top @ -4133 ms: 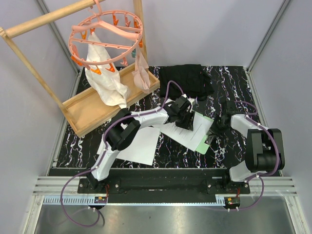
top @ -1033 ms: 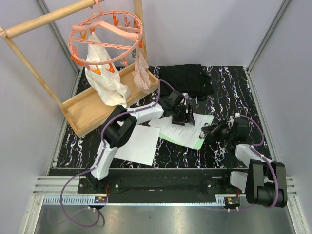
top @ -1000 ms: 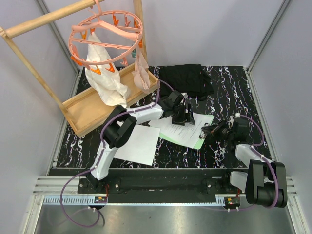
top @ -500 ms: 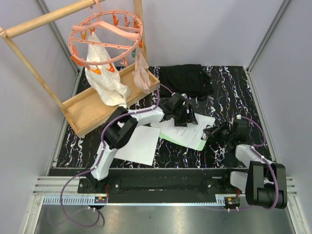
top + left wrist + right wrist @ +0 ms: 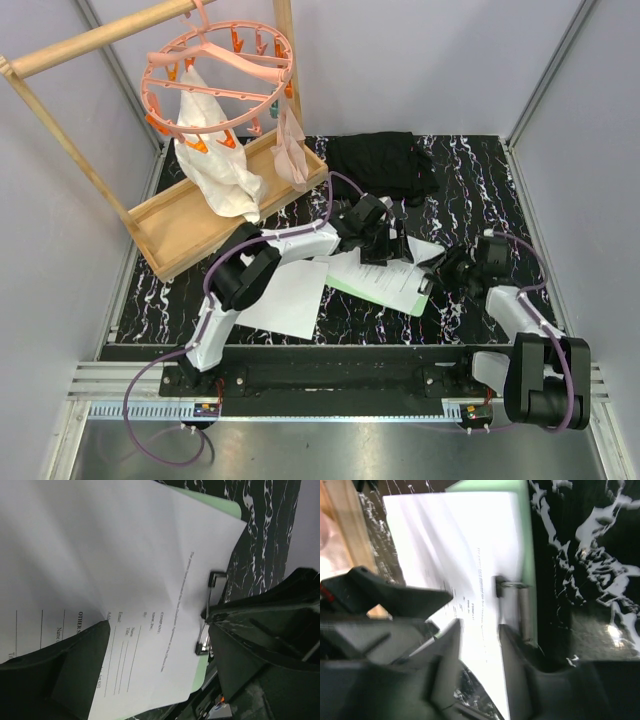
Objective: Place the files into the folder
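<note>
One of the files, a printed white sheet [image 5: 378, 276], lies on the mint-green folder [image 5: 347, 285] at the table's middle, under the black clip [image 5: 428, 285]. In the left wrist view my left gripper [image 5: 160, 647] hovers open over that sheet [image 5: 125, 555], its fingers [image 5: 75, 665] spread wide and the clip [image 5: 206, 617] beside the right one. From the folder's clip end my right gripper [image 5: 480, 665] stands open over the sheet [image 5: 450, 535], one finger lying beside the clip [image 5: 520, 607]. Green folder [image 5: 525, 530] shows along the sheet's edge. Another sheet [image 5: 285, 295] lies loose to the left.
A black folded cloth [image 5: 385, 165] lies at the back of the marbled mat. A wooden tray [image 5: 160, 235] on the left carries a rack with a pink peg hanger [image 5: 215, 65] and hanging cloths. The two grippers [image 5: 378, 240] [image 5: 442, 268] are close together.
My right gripper has gone from shut to open at the folder's clip. My left gripper has opened wider over the sheet. Folder and sheet have shifted slightly toward the near edge.
</note>
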`<move>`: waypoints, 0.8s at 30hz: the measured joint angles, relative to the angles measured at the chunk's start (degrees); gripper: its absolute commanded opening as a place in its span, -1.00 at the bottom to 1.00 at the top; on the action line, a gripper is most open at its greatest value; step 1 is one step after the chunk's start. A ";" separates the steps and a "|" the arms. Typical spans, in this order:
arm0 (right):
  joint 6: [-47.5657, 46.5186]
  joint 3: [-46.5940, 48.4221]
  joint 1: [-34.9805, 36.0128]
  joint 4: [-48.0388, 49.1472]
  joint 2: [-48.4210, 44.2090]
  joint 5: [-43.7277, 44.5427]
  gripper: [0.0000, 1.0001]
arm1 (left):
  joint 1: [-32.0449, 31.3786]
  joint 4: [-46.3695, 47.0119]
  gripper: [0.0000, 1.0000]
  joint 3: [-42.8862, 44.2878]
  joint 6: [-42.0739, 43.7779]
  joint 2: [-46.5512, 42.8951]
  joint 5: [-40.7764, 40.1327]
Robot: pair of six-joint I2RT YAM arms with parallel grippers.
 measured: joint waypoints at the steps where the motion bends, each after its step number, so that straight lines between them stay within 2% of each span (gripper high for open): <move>1: -0.85 1.64 0.04 -2.64 -0.26 0.55 0.07 | -0.35 -0.76 0.84 0.00 0.85 -0.50 0.00; 9: -7.89 14.53 0.11 -21.29 -5.18 9.68 0.37 | -2.29 -8.35 0.98 4.57 7.45 -4.09 0.44; 16: -12.24 16.96 1.79 -28.50 -6.12 13.94 0.38 | -3.10 -11.80 0.98 2.89 13.62 -13.00 -0.83; 21: -11.63 16.96 13.29 -27.26 -3.58 15.41 0.31 | -2.78 -13.33 0.98 -9.16 18.73 -29.53 -7.39; 24: -9.86 17.70 21.79 -24.68 1.42 16.85 0.03 | -0.57 -14.10 0.98 -16.55 19.76 -38.93 -10.64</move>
